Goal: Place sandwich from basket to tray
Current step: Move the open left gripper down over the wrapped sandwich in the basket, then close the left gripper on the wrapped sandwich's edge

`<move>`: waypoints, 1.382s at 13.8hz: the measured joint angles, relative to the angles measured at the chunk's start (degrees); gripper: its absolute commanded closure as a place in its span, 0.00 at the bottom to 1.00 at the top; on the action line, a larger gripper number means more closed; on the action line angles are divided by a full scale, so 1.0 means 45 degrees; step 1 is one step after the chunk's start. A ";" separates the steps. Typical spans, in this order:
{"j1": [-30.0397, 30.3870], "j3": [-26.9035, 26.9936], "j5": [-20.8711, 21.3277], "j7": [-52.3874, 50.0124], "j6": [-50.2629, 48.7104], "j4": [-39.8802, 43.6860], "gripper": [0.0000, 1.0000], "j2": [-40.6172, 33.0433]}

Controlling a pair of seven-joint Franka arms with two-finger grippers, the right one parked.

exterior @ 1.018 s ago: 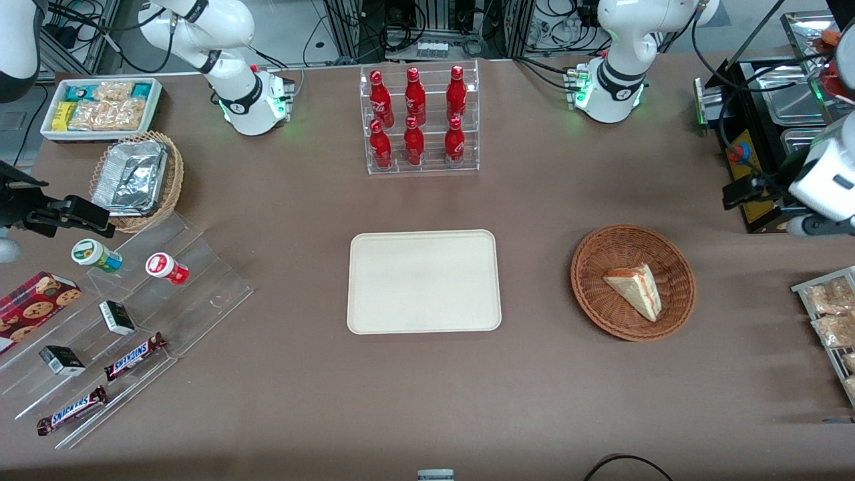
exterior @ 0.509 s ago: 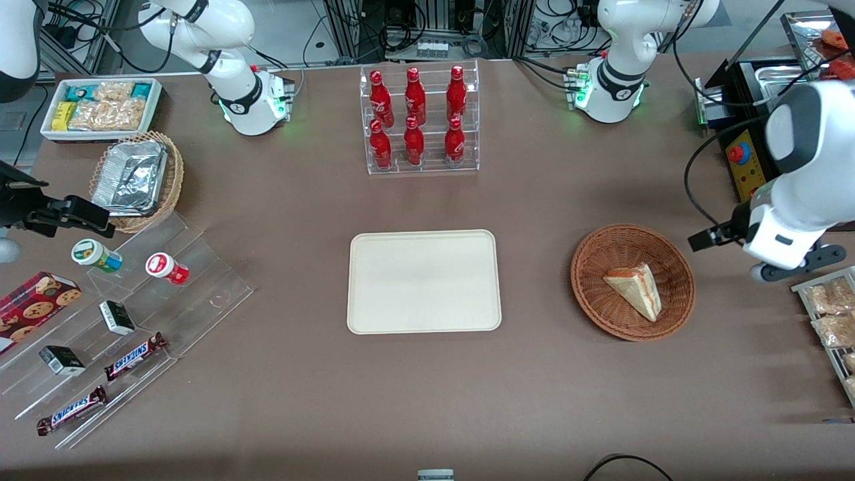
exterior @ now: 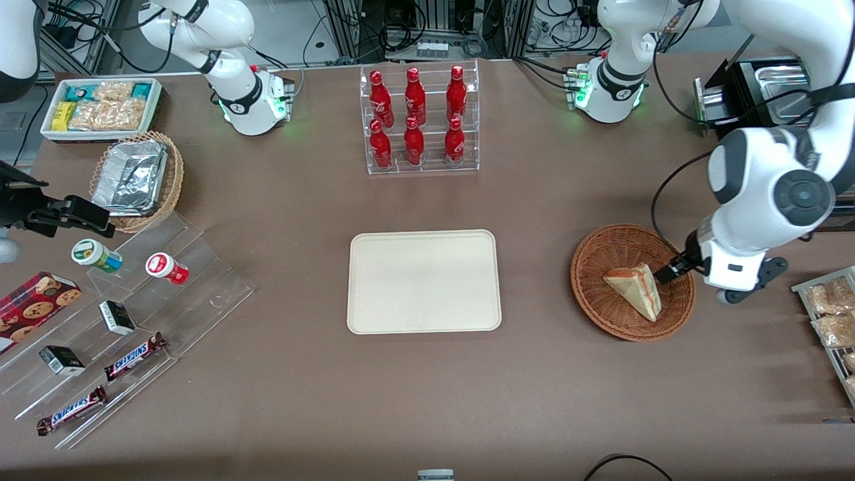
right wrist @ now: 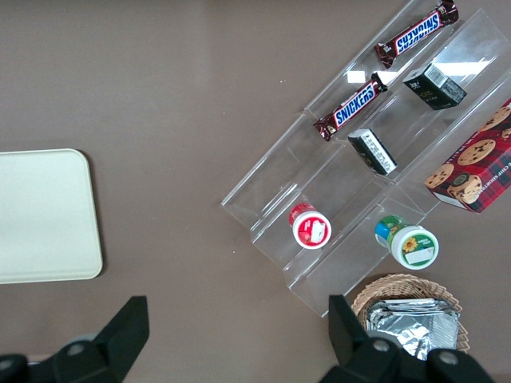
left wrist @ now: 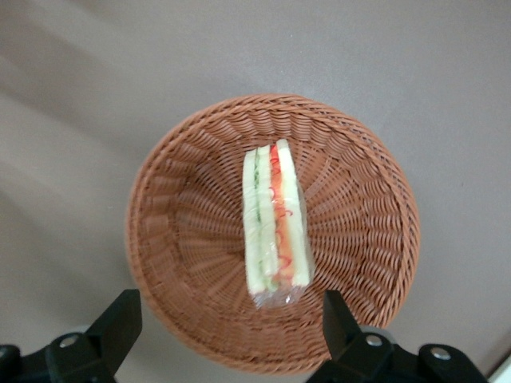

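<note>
The sandwich (exterior: 636, 289) lies in the round reddish-brown wicker basket (exterior: 601, 314), toward the working arm's end of the table. In the left wrist view the sandwich (left wrist: 275, 223) shows its red-orange and green filling, wrapped in clear film, in the middle of the basket (left wrist: 184, 239). My left gripper (exterior: 676, 268) hovers above the basket's rim, on the side toward the working arm's end. Its fingers (left wrist: 120, 315) are open wide and hold nothing, and the gripper (left wrist: 226, 307) looks down into the basket. The cream-white tray (exterior: 424, 280) lies bare at the table's middle, beside the basket.
A clear rack of red bottles (exterior: 417, 120) stands farther from the front camera than the tray. A wire rack of snack packets (exterior: 828, 314) lies close by at the working arm's end. Acrylic steps with snacks (exterior: 133, 300), a tan foil basket (exterior: 137, 177) and a white snack bin (exterior: 100, 107) lie toward the parked arm's end.
My left arm has swung in from the table's working-arm end toward the basket, bringing the gripper over the basket's rim. The sandwich, basket and tray have not moved.
</note>
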 measured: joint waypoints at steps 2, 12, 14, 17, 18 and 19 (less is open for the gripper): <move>-0.0041 -0.0001 -0.0005 -0.0353 0.1155 -0.0754 0.00 0.0016; -0.0255 -0.0030 -0.0007 -0.1278 0.3996 -0.2677 0.00 0.0217; -0.0267 -0.0030 -0.0007 -0.1282 0.4264 -0.2719 0.04 0.0472; -0.0268 -0.0029 -0.0007 -0.1333 0.4572 -0.2740 0.37 0.0854; -0.0268 -0.0029 -0.0007 -0.1484 0.4629 -0.2739 0.57 0.0915; -0.0268 -0.0029 -0.0007 -0.1671 0.4667 -0.2739 0.76 0.0952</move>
